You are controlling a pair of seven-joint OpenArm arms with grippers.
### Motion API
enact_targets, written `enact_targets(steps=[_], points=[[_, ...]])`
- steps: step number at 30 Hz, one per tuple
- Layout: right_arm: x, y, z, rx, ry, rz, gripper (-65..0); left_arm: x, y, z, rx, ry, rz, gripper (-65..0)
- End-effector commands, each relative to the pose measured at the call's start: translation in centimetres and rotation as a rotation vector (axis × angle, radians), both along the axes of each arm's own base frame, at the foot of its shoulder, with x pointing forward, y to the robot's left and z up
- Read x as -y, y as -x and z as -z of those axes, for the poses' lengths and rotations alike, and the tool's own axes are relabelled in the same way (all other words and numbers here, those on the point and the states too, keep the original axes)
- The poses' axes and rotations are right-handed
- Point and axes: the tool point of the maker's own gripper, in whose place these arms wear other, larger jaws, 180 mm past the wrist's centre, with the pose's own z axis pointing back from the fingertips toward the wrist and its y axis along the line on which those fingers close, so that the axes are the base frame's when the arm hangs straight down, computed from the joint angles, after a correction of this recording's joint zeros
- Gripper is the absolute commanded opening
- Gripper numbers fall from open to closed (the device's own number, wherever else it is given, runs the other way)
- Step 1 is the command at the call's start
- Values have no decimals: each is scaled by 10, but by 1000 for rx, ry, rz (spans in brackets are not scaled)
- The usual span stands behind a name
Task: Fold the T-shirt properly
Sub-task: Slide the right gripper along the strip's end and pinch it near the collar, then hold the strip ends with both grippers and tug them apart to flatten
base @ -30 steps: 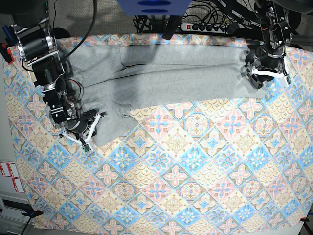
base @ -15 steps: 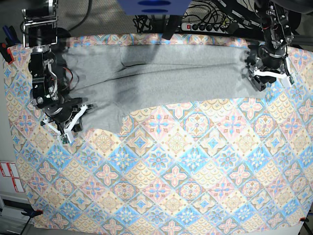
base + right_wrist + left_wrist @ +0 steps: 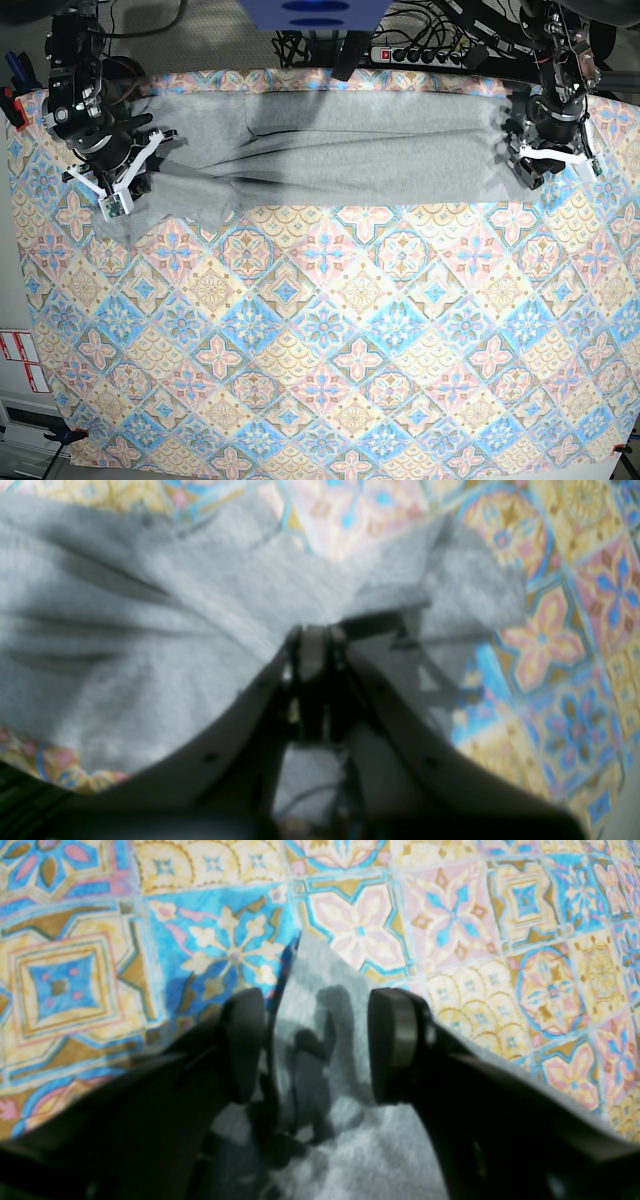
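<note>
The grey T-shirt (image 3: 350, 150) lies as a long, wrinkled band across the far side of the table, with no lettering showing. My right gripper (image 3: 118, 178) is at the shirt's left end in the base view. In the right wrist view that gripper (image 3: 312, 652) is shut on a pinch of the T-shirt (image 3: 150, 605), and the cloth fans out from it. My left gripper (image 3: 541, 160) is at the shirt's other end. It stands open (image 3: 320, 1045) with a flat corner of the T-shirt (image 3: 320, 990) between its fingers (image 3: 395, 1045).
The patterned tablecloth (image 3: 330, 340) covers the whole table. A power strip (image 3: 420, 55) and cables lie behind the back edge. The cloth's left edge is just beyond my right arm, and its right edge is near my left arm.
My right gripper has moved from the front left up toward the back left, dragging the shirt's lower flap with it. The shirt is now a narrower band. My left gripper has barely moved.
</note>
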Motion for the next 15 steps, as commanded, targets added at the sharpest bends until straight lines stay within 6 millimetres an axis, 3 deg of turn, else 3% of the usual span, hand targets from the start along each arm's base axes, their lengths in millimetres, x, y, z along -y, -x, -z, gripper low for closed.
enact_targets(steps=[1, 6, 15], points=[[2, -3, -7, 27, 13, -12, -649, -5, -4, -6, 22, -17, 4, -322], [4, 27, 8, -61, 21, -9, -649, -7, -5, 2, 9, -4, -10, -322], [0, 44, 9, -90, 22, -23, -650, -7, -6, 2, 12, -3, -9, -322]])
